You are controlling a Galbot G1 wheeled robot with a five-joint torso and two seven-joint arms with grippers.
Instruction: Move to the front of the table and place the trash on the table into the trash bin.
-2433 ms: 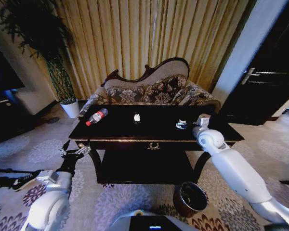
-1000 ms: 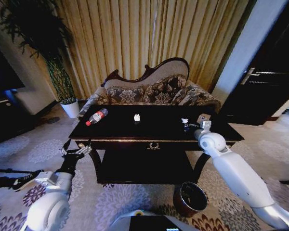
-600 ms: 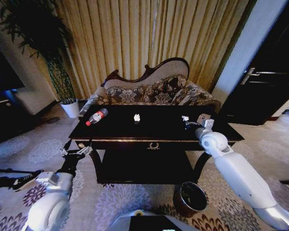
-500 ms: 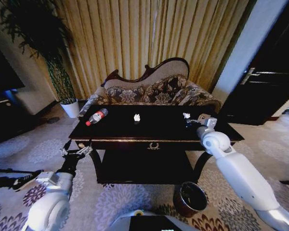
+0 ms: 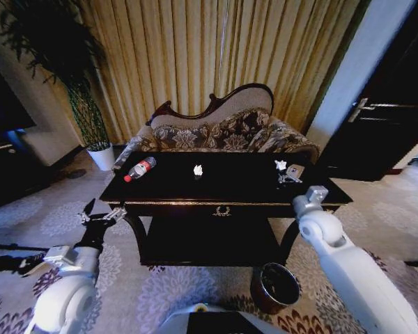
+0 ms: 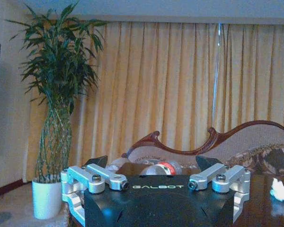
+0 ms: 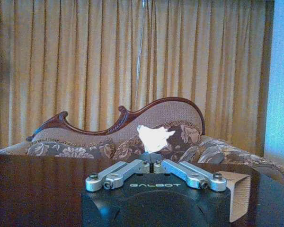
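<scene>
Right tool [image 7: 152,166] pinches white scrap [image 7: 154,137], lifted over table [image 5: 230,184] at 2 o'clock. Left tool [image 6: 151,177] open, idle. Next: carry to trash bin [image 5: 275,285], 5 o'clock; release.

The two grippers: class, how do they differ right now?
The left gripper is open and empty; the right gripper is shut on a white scrap. The left is raised beside the table's left end; the right is raised over its right end. Both point toward the sofa.
</scene>
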